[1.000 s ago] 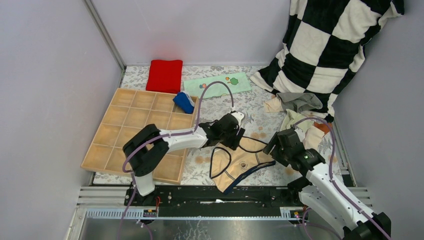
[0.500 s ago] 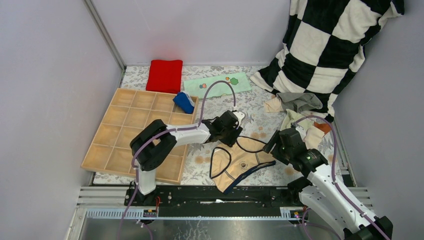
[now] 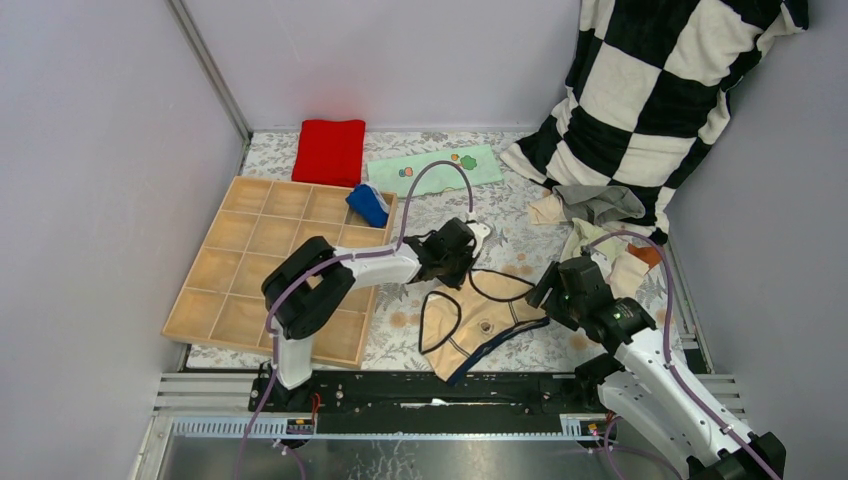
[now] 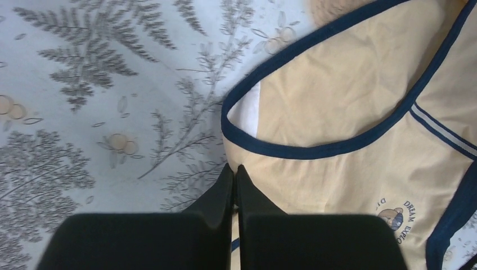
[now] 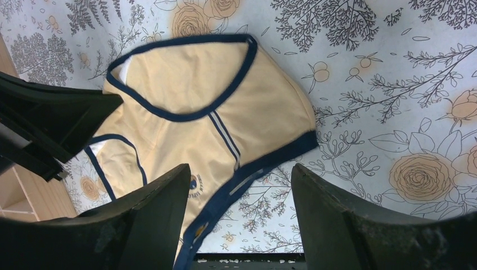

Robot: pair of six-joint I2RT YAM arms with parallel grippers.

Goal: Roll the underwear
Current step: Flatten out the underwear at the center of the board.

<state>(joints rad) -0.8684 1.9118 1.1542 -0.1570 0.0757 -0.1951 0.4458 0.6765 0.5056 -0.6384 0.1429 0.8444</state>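
Note:
A tan pair of underwear (image 3: 482,322) with dark blue trim lies flat on the floral mat, between the two arms. My left gripper (image 3: 462,264) is at its far left corner, its jaws shut on the cloth's edge (image 4: 234,167) beside the leg opening. In the left wrist view the tan underwear (image 4: 349,112) spreads to the right. My right gripper (image 3: 550,290) hovers open above the garment's right edge; its view shows the tan underwear (image 5: 197,112) ahead of the spread fingertips (image 5: 239,169). A blue striped pair (image 3: 368,205) sits rolled in the tray.
A wooden compartment tray (image 3: 250,285) lies left. A red folded cloth (image 3: 329,150) and a mint printed cloth (image 3: 435,168) lie at the back. Several more loose garments (image 3: 598,215) are piled at the right, under a black-and-white checkered cloth (image 3: 650,90).
My left gripper has closed from open onto the tan underwear's corner, and its elbow has shifted right. The right arm has barely moved.

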